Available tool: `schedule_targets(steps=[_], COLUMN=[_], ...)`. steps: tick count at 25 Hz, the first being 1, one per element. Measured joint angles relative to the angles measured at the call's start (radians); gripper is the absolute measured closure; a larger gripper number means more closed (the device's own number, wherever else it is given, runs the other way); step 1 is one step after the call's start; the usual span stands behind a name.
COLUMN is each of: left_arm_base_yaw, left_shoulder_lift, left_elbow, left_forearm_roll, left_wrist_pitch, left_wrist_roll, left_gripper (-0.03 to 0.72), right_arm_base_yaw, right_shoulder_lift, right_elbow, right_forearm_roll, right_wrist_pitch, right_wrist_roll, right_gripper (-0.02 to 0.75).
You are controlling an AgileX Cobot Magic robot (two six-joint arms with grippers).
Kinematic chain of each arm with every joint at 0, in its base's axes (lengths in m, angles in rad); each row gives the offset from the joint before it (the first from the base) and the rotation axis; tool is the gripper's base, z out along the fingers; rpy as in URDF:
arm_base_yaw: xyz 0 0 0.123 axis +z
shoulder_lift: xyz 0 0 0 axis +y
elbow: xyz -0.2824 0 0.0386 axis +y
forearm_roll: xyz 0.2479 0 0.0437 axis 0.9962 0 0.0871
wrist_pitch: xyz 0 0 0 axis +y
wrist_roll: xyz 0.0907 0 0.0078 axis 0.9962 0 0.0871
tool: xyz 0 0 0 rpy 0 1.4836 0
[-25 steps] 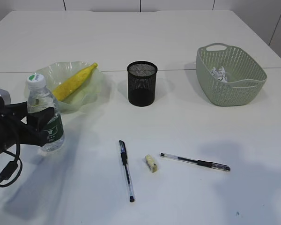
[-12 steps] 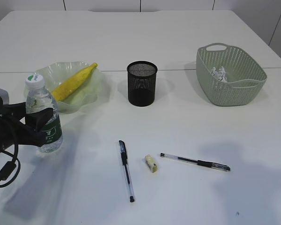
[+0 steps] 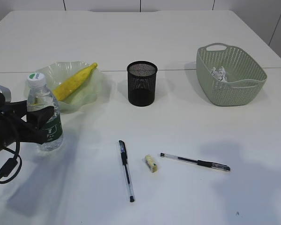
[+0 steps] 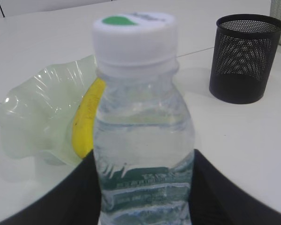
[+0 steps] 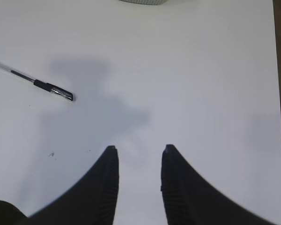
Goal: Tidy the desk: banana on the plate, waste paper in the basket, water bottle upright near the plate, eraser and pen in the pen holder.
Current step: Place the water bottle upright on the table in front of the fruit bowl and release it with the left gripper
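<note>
Exterior view: the left gripper (image 3: 40, 123) sat at the left edge of the frame, and its black fingers (image 3: 46, 115) hugged the water bottle (image 3: 45, 112). The bottle stood straight up on the desk (image 3: 187, 122), just below the plate (image 3: 86, 89). The banana (image 3: 75, 81) lay in the plate at the upper left. The pen holder (image 3: 142, 83) stood in the upper middle. The basket (image 3: 230, 75) sat at the upper right with a bit of waste paper (image 3: 219, 73) inside. Low in the middle lay a pen (image 3: 126, 170), the eraser (image 3: 151, 163) just right of it, and a second pen (image 3: 195, 161) further right. The right gripper (image 5: 138, 152) showed only in the right wrist view, where it hung over bare desk with a small gap between its fingers and nothing in it
</note>
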Motion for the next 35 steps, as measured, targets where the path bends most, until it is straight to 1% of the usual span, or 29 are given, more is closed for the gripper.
schedule_targets(steps=[9,17,23,35], left_arm_base_yaw=[0.000,0.000,0.000,0.000], left_shoulder_lift=[-0.060,-0.062,-0.028,0.013], left_elbow=[-0.001,-0.001,-0.001,-0.033], left_forearm_roll=[0.002,0.002,-0.024,-0.025], left_wrist_pitch=[0.035,0.040,0.042,0.013], left_wrist_roll=[0.000,0.000,0.000,0.000], left_gripper=[0.337,0.337,0.337,0.337], right_arm_base_yaw=[0.000,0.000,0.000,0.000], right_shoulder_lift=[0.000,0.000,0.000,0.000], right_elbow=[0.000,0.000,0.000,0.000], right_forearm_roll=[0.000,0.000,0.000,0.000], right_wrist_pitch=[-0.002,-0.004,-0.004,-0.006], right_wrist_roll=[0.000,0.000,0.000,0.000], right_gripper=[0.501,0.501,0.501,0.501])
